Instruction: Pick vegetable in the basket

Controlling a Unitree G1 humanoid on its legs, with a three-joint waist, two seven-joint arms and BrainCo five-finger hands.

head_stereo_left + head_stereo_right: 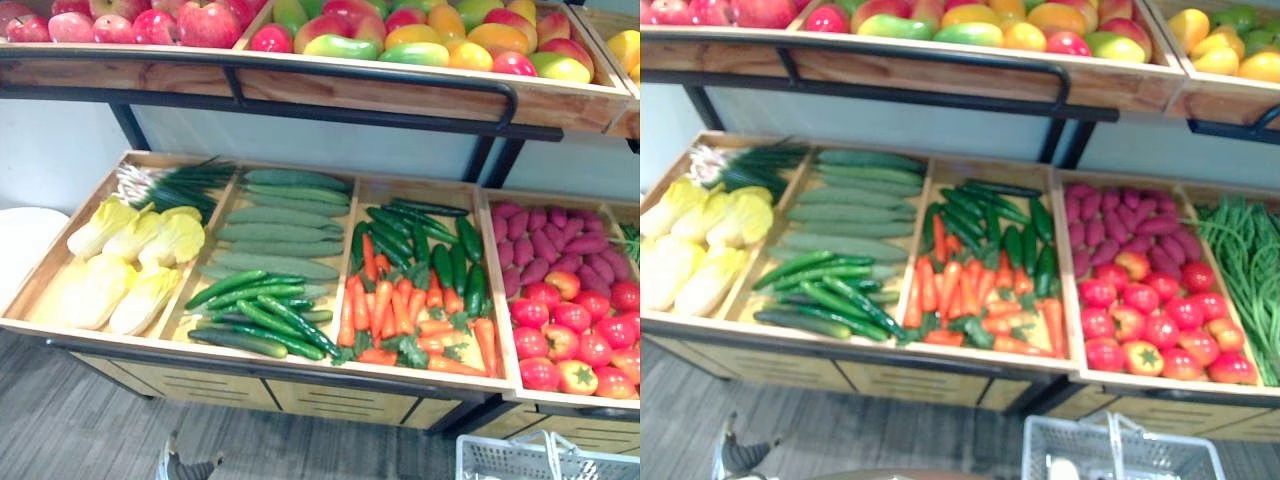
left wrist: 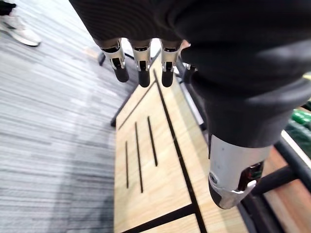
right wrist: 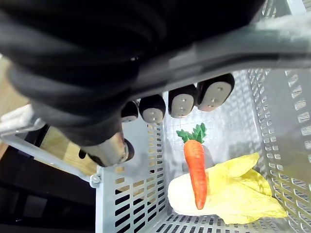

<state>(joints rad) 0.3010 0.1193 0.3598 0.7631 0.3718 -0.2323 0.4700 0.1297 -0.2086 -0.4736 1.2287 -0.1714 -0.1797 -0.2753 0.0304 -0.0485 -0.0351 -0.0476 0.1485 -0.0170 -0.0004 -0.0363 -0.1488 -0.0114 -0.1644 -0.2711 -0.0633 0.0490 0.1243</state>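
My right hand [image 3: 182, 102] is shut on the grey handle [image 3: 272, 36] of a white plastic basket [image 3: 131, 194]. Inside the basket an orange carrot [image 3: 195, 165] with a green top lies across a pale yellow cabbage [image 3: 233, 194]. The basket [image 1: 1120, 450] hangs low in front of the stand's right half. My left hand [image 2: 141, 58] hangs beside the stand's wooden base panel [image 2: 155, 170], its fingers straight and holding nothing. On the lower shelf lie yellow cabbages [image 1: 130, 260], cucumbers [image 1: 265, 315], carrots [image 1: 400, 320] and tomatoes [image 1: 580, 340].
Scallions [image 1: 175, 185], long pale gourds [image 1: 275, 225], purple sweet potatoes [image 1: 555, 240] and green beans [image 1: 1250, 260] also lie on the lower shelf. An upper shelf [image 1: 300, 90] with a black rail holds apples and mangoes and overhangs the back. A person's shoe [image 2: 17, 29] stands on the grey floor.
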